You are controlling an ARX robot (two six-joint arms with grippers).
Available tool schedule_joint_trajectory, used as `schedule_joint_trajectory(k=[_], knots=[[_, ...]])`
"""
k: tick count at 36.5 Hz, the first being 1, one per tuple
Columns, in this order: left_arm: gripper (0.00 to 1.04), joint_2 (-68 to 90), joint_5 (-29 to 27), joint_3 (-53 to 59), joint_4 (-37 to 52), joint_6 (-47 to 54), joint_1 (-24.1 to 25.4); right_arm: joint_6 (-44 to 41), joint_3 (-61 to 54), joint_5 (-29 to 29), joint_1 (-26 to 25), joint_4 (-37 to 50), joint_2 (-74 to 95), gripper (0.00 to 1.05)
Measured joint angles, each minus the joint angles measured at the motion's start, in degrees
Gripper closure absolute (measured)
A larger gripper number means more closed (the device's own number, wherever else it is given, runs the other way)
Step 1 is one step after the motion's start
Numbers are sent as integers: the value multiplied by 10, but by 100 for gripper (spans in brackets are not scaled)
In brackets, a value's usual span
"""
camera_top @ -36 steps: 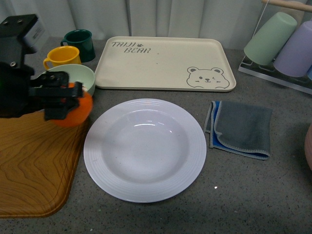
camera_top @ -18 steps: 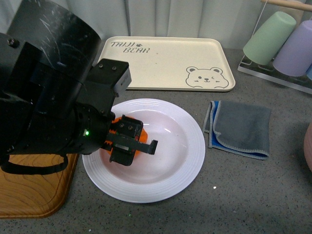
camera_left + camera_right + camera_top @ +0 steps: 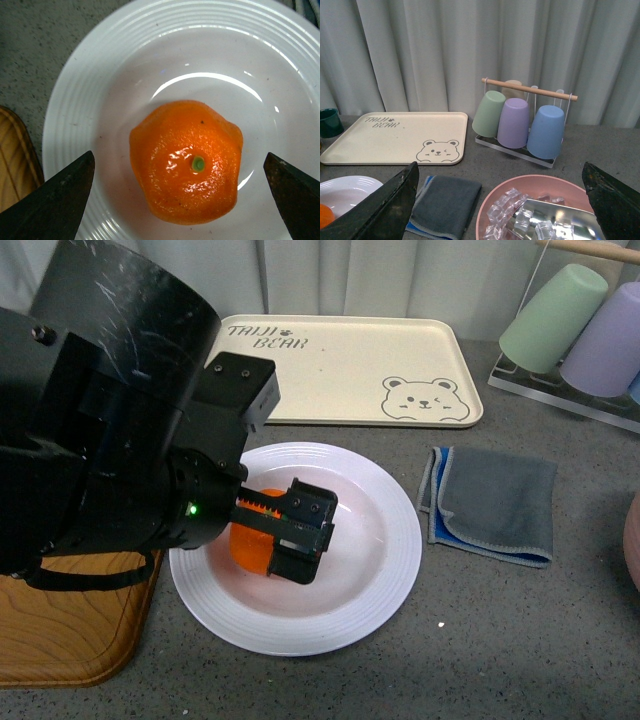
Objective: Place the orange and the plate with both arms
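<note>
Sitting in the plate (image 3: 95, 105) — a glossy, lumpy orange (image 3: 186, 161), green-stemmed.

Orange (image 3: 186, 161) in plate (image 3: 75, 90); fingers (image 3: 55, 205) spread either side

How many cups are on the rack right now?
4: green cup, purple cup, blue cup in front, beige cup behind them; more may be hidden.

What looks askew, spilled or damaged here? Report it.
Nothing stands out. The orange sits stem-up in the well of the plate, unbroken, and the plate lies flat. The left gripper is open, standing clear of the orange on either side. The grey cloth lies folded beside the plate.
</note>
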State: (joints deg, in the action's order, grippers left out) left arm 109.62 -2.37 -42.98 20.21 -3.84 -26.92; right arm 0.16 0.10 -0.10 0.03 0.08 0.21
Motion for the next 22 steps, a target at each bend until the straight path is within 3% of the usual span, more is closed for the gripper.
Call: schedule_joint_trajectory(k=[7, 10, 13, 16, 22], knots=[[8, -60, -25, 24, 62, -7, 16, 0, 0, 0, 0, 0, 0, 9], [22, -40, -163, 92, 316, 14, 19, 0, 0, 0, 0, 0, 0, 9], [39, -46, -185, 186, 516, 25, 45, 0, 0, 1, 0, 0, 0, 9], [53, -96, -170, 232, 584, 28, 73, 0, 0, 0, 0, 0, 0, 9], [84, -199, -123, 309, 566, 32, 116, 0, 0, 0, 0, 0, 0, 9]])
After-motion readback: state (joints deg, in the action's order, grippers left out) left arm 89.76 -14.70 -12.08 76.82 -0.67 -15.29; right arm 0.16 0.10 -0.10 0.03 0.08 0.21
